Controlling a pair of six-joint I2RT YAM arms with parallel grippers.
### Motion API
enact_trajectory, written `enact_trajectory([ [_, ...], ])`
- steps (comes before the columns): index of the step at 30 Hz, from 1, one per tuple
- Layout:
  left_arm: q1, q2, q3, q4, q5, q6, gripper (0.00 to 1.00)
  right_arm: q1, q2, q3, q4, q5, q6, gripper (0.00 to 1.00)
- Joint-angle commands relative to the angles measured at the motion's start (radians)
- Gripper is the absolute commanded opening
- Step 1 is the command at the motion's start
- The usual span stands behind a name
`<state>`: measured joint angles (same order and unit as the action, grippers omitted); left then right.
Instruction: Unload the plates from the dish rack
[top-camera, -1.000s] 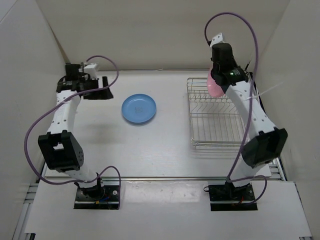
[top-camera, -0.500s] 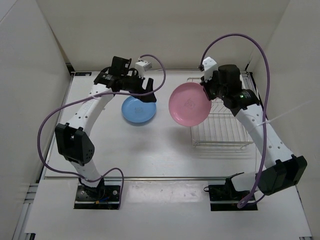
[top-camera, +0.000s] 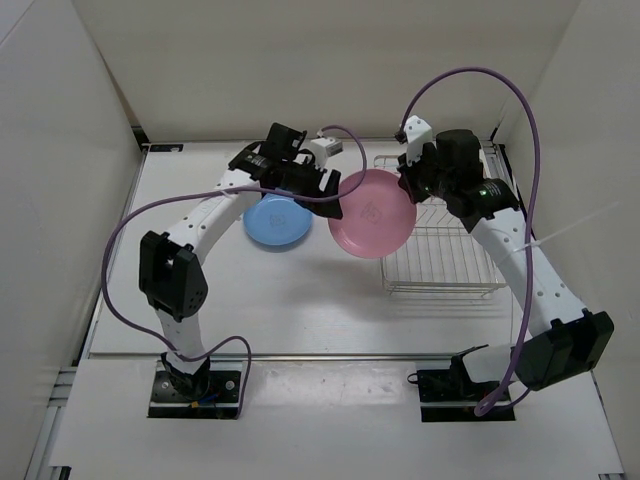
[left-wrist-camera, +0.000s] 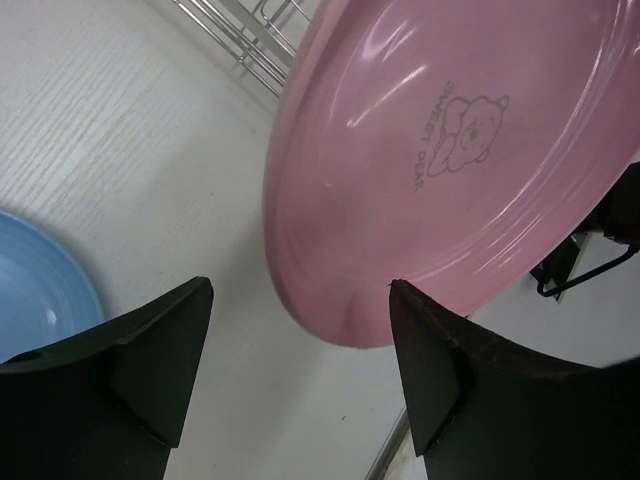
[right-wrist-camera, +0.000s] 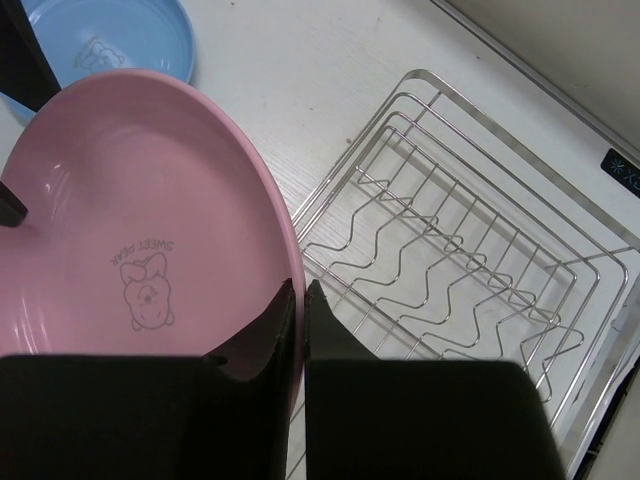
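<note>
Here, a pink plate (top-camera: 372, 213) is gripped by the right robot arm.
On the pale, wood-grained table (top-camera: 300, 300), the silver wire dish rack (top-camera: 440, 265) sits at 3 o'clock. The right gripper (right-wrist-camera: 298, 300) pinches the smooth round pink plate's rim, holding it tilted beside the rack. The left gripper (left-wrist-camera: 300, 290) stands wide around the opposite rim. At 9 o'clock of the plate, a glossy blue plate (top-camera: 278, 218) lies flat.
</note>
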<state>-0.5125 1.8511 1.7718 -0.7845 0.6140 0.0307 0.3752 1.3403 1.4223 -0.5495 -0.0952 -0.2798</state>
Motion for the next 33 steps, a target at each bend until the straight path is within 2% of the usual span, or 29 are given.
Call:
enact_trajectory([
  [1,-0.024,-0.015,0.029,0.033,0.006,-0.015,0.81,0.001,-0.041,0.032,0.048,-0.043,0.025,0.00],
  [8,-0.024,-0.015,0.064,0.033,-0.017,-0.015,0.56,0.001,-0.050,0.001,0.039,-0.041,0.016,0.00],
  [9,-0.024,-0.015,0.064,0.033,-0.017,-0.024,0.45,0.001,-0.059,0.001,0.039,-0.041,0.016,0.00],
  [11,-0.024,-0.015,0.074,0.033,-0.017,-0.025,0.33,0.001,-0.059,0.001,0.039,-0.041,0.016,0.00],
  [12,-0.024,-0.006,0.083,0.033,-0.017,-0.035,0.20,0.001,-0.059,0.001,0.039,-0.041,0.016,0.00],
  [14,-0.024,-0.006,0.083,0.033,-0.026,-0.035,0.11,0.001,-0.059,0.001,0.039,-0.041,0.016,0.00],
  [18,-0.024,-0.006,0.055,0.045,-0.048,-0.058,0.11,0.001,-0.059,-0.019,0.039,-0.052,0.016,0.01],
  [20,-0.024,-0.021,0.034,0.071,-0.114,-0.092,0.11,0.001,-0.059,-0.028,0.039,-0.052,0.007,0.18],
  [21,-0.024,-0.051,0.005,0.089,-0.132,-0.101,0.11,0.001,-0.059,-0.028,0.039,-0.052,0.007,0.32],
  [22,-0.014,-0.065,-0.012,0.109,-0.182,-0.112,0.11,0.001,-0.059,-0.037,0.049,-0.023,0.007,0.54],
  [24,0.021,-0.104,-0.063,0.126,-0.239,-0.147,0.11,0.001,-0.059,-0.037,0.059,0.017,0.007,0.73],
  [25,0.040,-0.118,-0.080,0.136,-0.281,-0.161,0.11,0.001,-0.059,-0.037,0.068,0.046,0.007,0.80],
  [28,0.155,-0.151,-0.132,0.146,-0.321,-0.209,0.11,0.001,-0.047,-0.028,0.068,0.136,0.007,0.86],
  [33,0.365,-0.135,-0.132,0.106,-0.274,-0.244,0.11,-0.052,-0.056,-0.017,0.068,0.117,-0.009,0.89],
])
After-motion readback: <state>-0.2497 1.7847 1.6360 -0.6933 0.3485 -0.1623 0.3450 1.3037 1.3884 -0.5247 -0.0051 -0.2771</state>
